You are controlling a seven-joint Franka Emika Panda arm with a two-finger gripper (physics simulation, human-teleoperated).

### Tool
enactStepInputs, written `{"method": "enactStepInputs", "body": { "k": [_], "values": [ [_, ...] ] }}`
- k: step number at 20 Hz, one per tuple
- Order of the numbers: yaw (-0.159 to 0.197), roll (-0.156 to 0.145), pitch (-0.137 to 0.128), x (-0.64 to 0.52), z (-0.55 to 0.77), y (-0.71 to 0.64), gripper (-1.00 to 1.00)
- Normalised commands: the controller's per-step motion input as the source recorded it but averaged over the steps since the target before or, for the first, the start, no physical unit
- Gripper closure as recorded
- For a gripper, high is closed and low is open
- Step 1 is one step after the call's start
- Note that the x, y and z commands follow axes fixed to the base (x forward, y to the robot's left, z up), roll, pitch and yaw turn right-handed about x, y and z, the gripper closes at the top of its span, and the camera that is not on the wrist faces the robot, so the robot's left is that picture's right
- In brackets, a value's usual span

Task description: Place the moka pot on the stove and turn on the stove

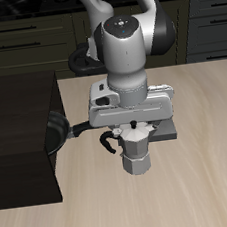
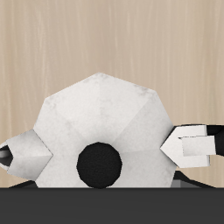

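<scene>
Silver moka pot (image 1: 137, 153) upright, prob. lifted; grey stove (image 1: 169, 129) just behind, mostly hidden.

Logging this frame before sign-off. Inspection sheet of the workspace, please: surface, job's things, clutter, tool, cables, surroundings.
Surface: light wooden table, no spills seen.
Job's things: small faceted silver moka pot upright, black handle to one side, directly under the tool; flat grey stove mostly hidden behind the arm, only an edge shows, burner state not visible.
Clutter: large black box; black frying pan partly inside it, partly hidden.
Tool: two-finger tool above the pot's lid; the wrist view shows the fingers either side of the pot; contact cannot be told.
Cables: nothing seen.
Surroundings: dark cabinet drawers behind.
</scene>
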Motion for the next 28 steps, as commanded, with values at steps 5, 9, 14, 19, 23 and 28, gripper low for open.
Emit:
{"method": "enactStepInputs", "body": {
  "k": [5, 9, 14, 19, 23, 28],
  "values": [
    [0.005, 0.004, -0.014, -0.21, 0.32, 0.02, 1.0],
    [0.011, -0.019, -0.034, -0.28, 0.48, -0.04, 1.0],
    [0.032, 0.014, 0.025, -0.41, 0.39, 0.08, 1.0],
    [0.038, 0.031, -0.02, -0.38, 0.28, 0.12, 1.0],
    [-0.034, 0.007, -0.008, -0.22, 0.2, -0.01, 1.0],
    [-0.02, -0.013, 0.012, -0.21, 0.05, -0.03, 1.0]
  ]
}}
